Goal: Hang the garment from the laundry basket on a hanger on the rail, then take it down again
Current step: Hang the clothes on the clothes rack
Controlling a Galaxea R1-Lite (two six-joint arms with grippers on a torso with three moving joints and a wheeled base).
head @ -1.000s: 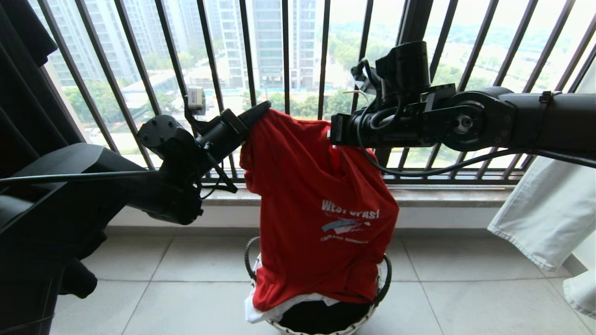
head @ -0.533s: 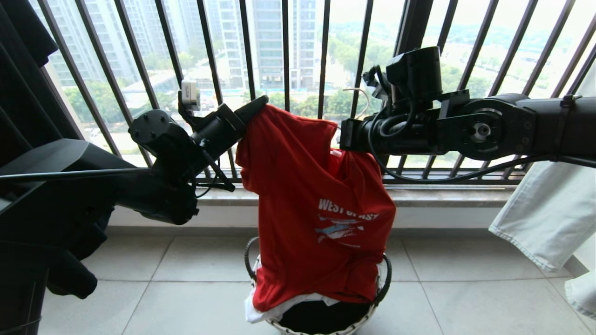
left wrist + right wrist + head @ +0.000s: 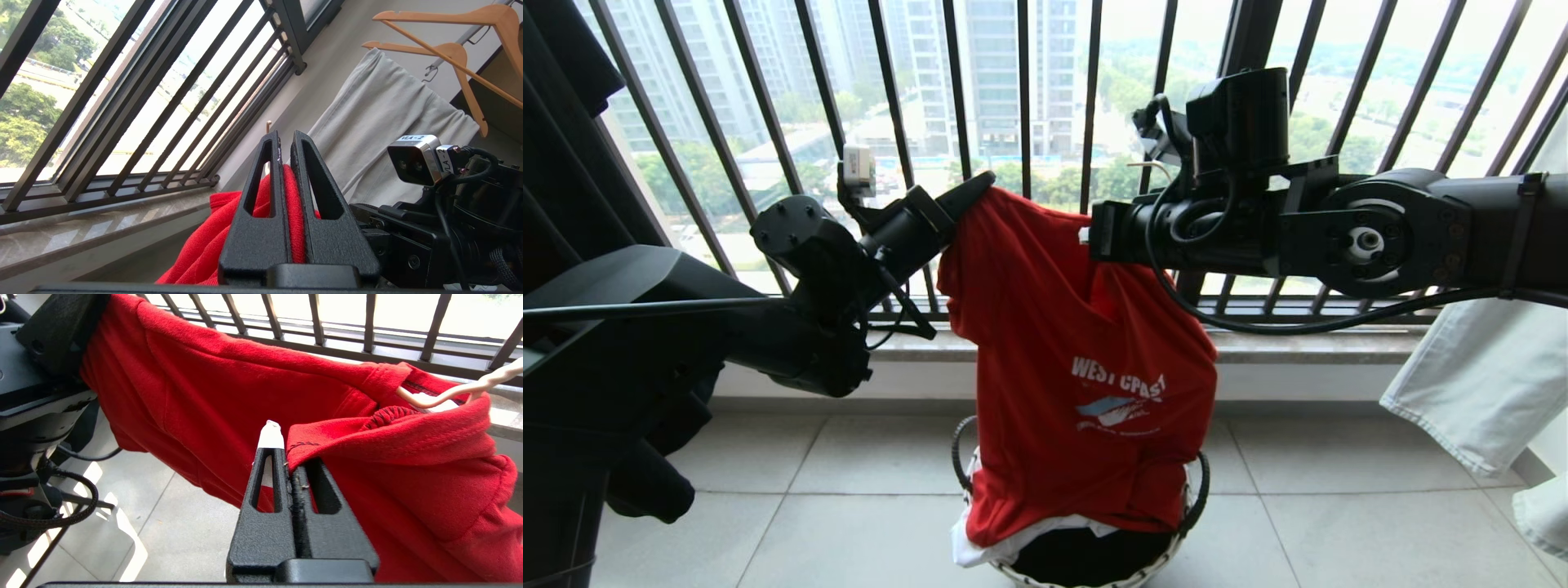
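Note:
The garment (image 3: 1054, 327), a red T-shirt with a white "WEST" print, hangs stretched between my two grippers above the laundry basket (image 3: 1199, 490); its hem still falls into the basket. My left gripper (image 3: 976, 186) is shut on one shoulder, with red cloth pinched between its fingers (image 3: 284, 136). My right gripper (image 3: 1093, 233) is shut on the hem of the neck opening (image 3: 288, 451). The hanger (image 3: 449, 394), a thin off-white rod, runs into the garment's neck (image 3: 388, 416). Its hook (image 3: 1150, 167) shows behind my right wrist.
Black window bars (image 3: 1023, 98) and a stone sill (image 3: 1298, 343) stand right behind the shirt. A pale garment (image 3: 1478, 384) hangs at the right, dark clothes (image 3: 572, 163) at the left. Tan wooden hangers (image 3: 449, 53) hang on the rail. White cloth (image 3: 980, 551) and black cloth (image 3: 1086, 559) lie in the basket.
My right arm swung a little to the right, then came back left and ended slightly closer to the left gripper. The shirt's print shifted left. The left gripper rose slightly.

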